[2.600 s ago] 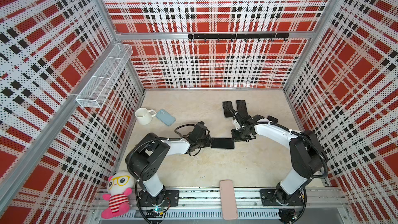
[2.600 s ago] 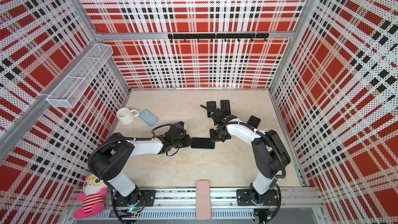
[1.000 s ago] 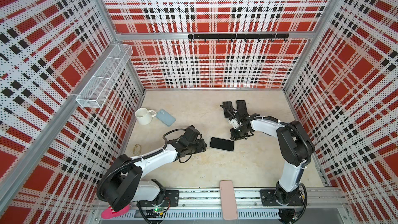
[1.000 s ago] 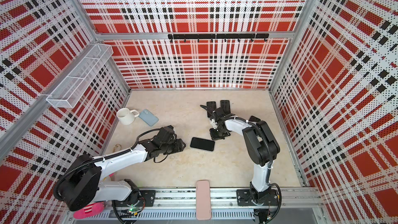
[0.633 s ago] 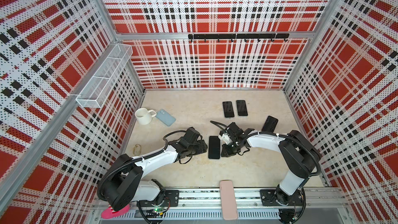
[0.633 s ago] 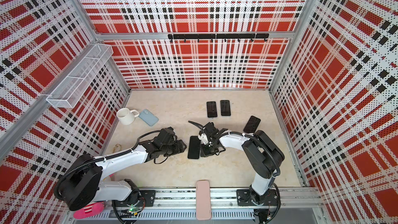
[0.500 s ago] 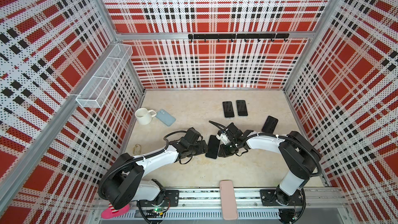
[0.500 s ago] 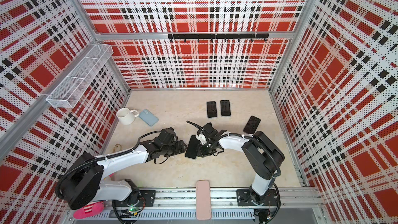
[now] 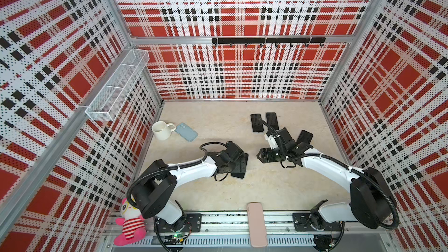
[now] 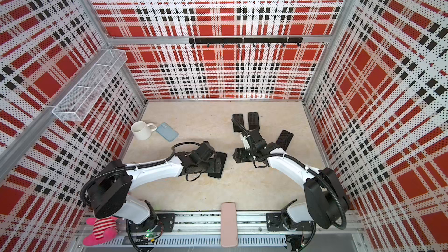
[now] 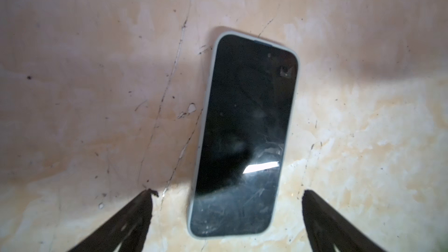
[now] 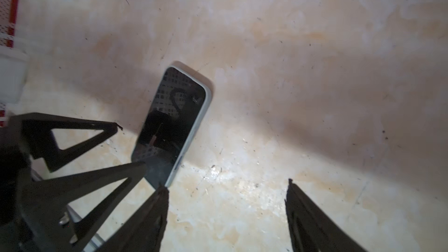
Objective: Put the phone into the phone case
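Phone (image 11: 244, 136) lies screen-up under the spread jaws of my left gripper (image 11: 229, 191), long axis running roughly away from them; my right gripper (image 12: 227, 184), jaws also apart, is farther.

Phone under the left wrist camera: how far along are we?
Looks done: the phone lies flat, screen up, with a pale case rim around it. In hand: nothing; left hand and right hand are both open. Left: probably only checking the corners and backing away.

Both top views look steeply down from high in front over the whole table (image 9: 218, 190). Both wrist cameras sit close above it, sharing the phone (image 11: 244, 129).
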Controlling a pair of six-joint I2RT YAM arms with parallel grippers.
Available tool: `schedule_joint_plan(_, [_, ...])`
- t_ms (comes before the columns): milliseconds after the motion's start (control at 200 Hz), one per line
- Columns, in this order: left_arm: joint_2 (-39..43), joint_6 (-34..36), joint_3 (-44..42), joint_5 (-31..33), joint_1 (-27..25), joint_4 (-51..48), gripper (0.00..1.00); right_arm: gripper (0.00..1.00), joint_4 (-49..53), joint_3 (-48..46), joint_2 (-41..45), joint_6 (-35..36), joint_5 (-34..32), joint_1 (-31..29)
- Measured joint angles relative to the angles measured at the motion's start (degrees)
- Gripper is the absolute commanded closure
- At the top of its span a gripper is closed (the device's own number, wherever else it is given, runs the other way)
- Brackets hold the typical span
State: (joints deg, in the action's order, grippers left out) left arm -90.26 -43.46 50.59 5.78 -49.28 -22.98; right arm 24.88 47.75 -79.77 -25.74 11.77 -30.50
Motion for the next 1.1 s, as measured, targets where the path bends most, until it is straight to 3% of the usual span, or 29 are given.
schedule_joint_plan(341, [-9.9,4.44,6.4,4.66,-2.56,-3.37,0.02,0.18,0.63,-3.85,2.34,0.72,-0.2,1.07])
schedule_joint_plan(581, [-12.24,6.08,8.52,6.54,-3.89,-4.76,0.0,0.18,0.42,-4.17,2.64,1.09,-0.28,1.6])
schedule_joint_plan(812, [-14.67,6.58,11.61,7.58,-4.28,-6.6,0.2,0.19,0.37,-4.17,3.3,1.7,-0.68,2.32])
schedule_joint_plan(1097, [-18.8,10.45,18.12,5.68,0.0,-9.64,0.29,0.2,0.39,-4.15,6.23,1.9,-1.57,2.95])
